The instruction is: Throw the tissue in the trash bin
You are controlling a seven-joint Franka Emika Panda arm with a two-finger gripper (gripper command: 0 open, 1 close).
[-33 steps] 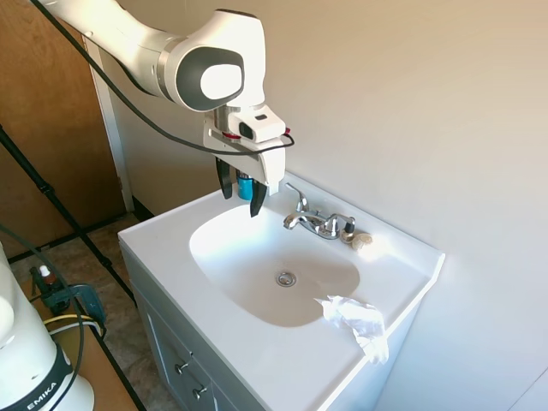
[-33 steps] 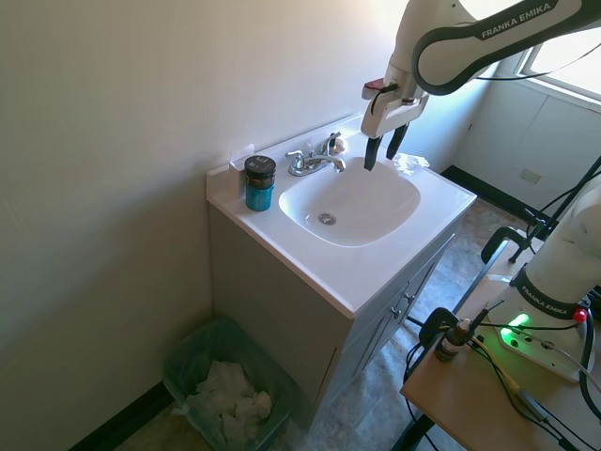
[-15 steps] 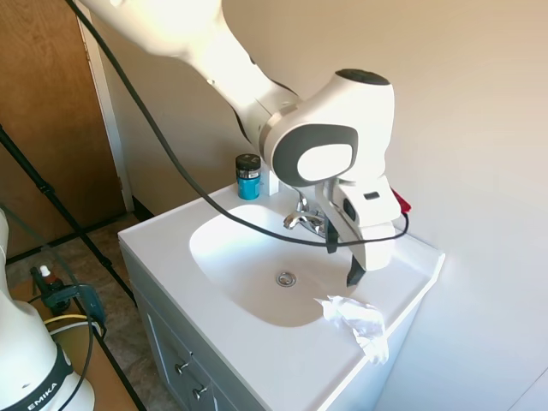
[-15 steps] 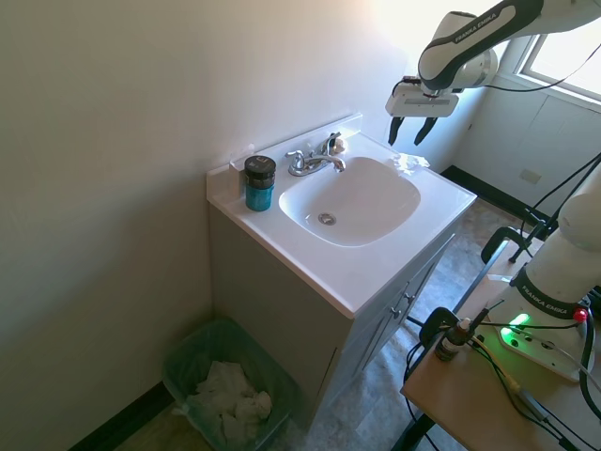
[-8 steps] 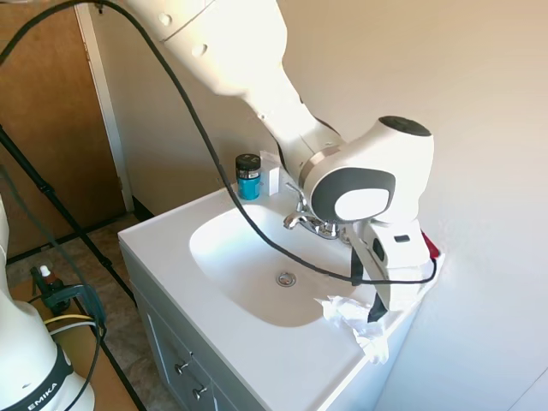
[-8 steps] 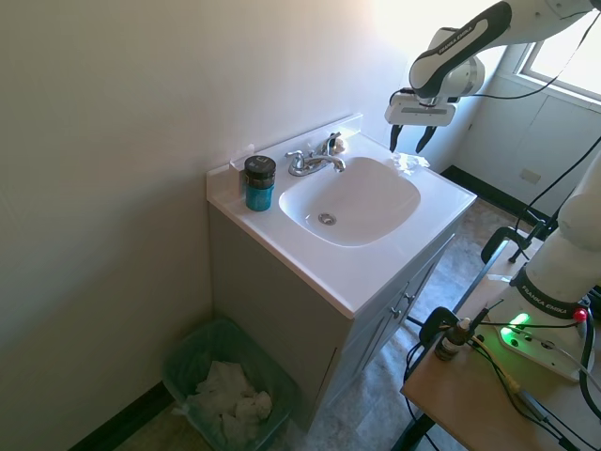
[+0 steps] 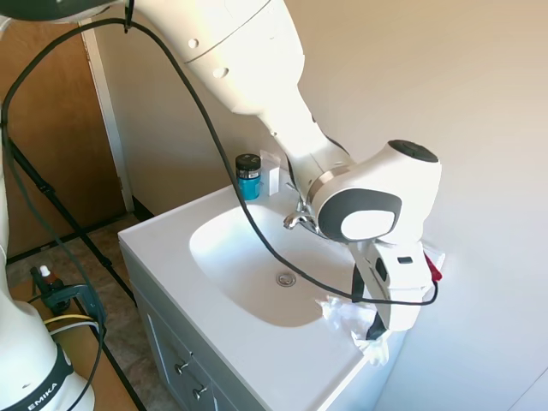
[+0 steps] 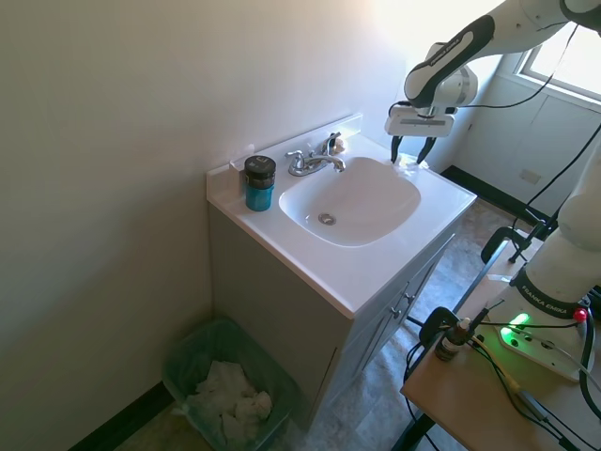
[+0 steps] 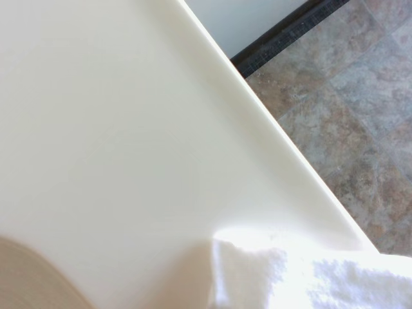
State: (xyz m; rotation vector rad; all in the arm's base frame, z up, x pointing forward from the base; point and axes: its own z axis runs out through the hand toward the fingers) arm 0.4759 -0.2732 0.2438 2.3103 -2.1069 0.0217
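The tissue [image 7: 339,312] is a crumpled white wad on the vanity top, on the side of the basin away from the blue jar; it also shows small and bright [image 8: 410,165] in the second exterior view. My gripper [image 7: 365,306] is lowered onto it, open, with a dark finger on either side of the wad. From the other side, the gripper [image 8: 410,152] hangs just above the tissue. The wrist view has the tissue [image 9: 302,277] at its lower edge on the white counter. The trash bin [image 8: 191,349], lined in green with white paper inside, stands on the floor beside the vanity.
A blue jar with a black lid [image 8: 259,182] sits at the far corner by the wall. The chrome faucet [image 8: 311,162] stands behind the basin [image 8: 352,202]. The wall runs behind the gripper. The counter edge [image 9: 277,129] drops to tiled floor.
The arm swung from above the jar side of the basin across to the tissue side and came down over the tissue. The fingers stayed open throughout.
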